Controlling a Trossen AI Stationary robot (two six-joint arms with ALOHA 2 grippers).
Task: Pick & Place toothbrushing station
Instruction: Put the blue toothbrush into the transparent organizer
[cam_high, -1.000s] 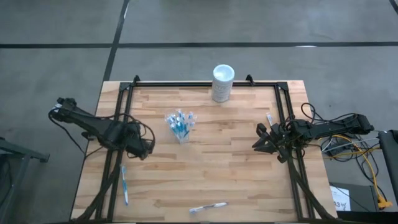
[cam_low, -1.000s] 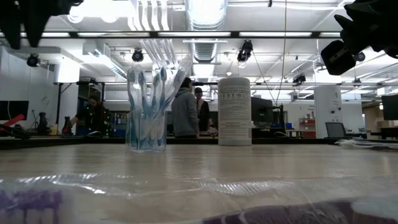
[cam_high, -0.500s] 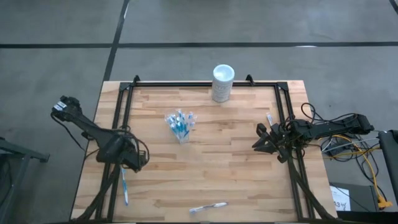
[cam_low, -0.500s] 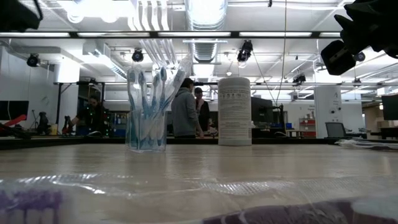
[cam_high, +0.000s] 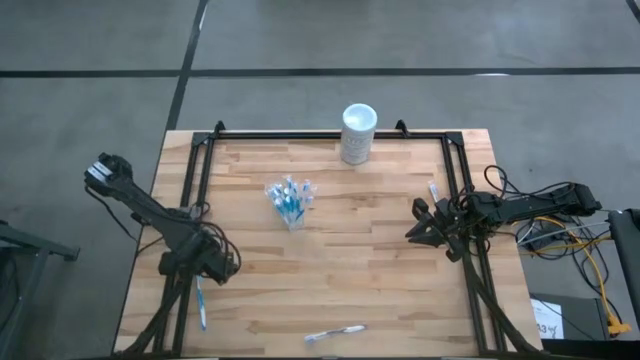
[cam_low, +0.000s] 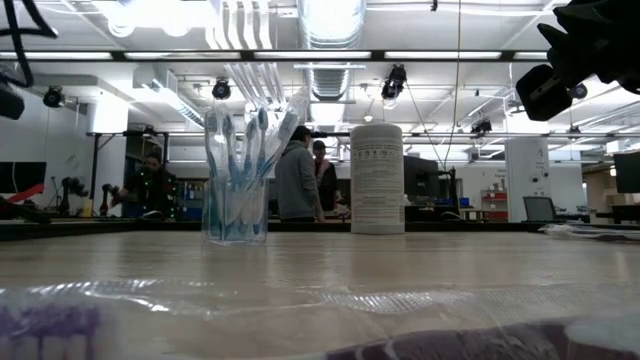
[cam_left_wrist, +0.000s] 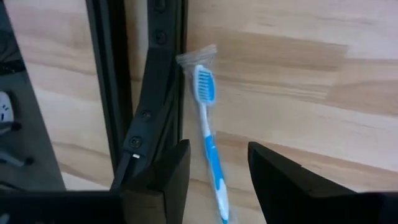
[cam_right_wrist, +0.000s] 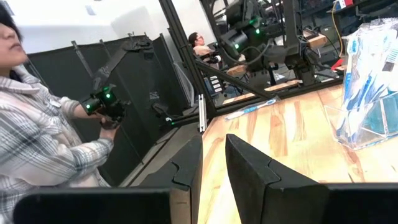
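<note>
A small clear cup full of blue-and-white toothbrushes stands upright mid-table, also seen in the low view. A wrapped blue-and-white toothbrush lies flat on the wood beside the left black rail, near the front left. My left gripper hangs open just above it, pointing steeply down. In the left wrist view its fingers stand on either side of the handle, touching nothing. My right gripper waits nearly closed and level at the table's right side.
A tall white cylinder stands at the far edge. Another toothbrush lies near the front edge, and one by the right rail. Black frame rails run along both sides. A person in a plaid sleeve stands beyond the table.
My left gripper has gone down and toward the table's near-left corner, tipping to point steeply downward, and now hangs over the toothbrush by the left rail. Its arm has mostly left the low view. The toothbrush and cup have stayed put.
</note>
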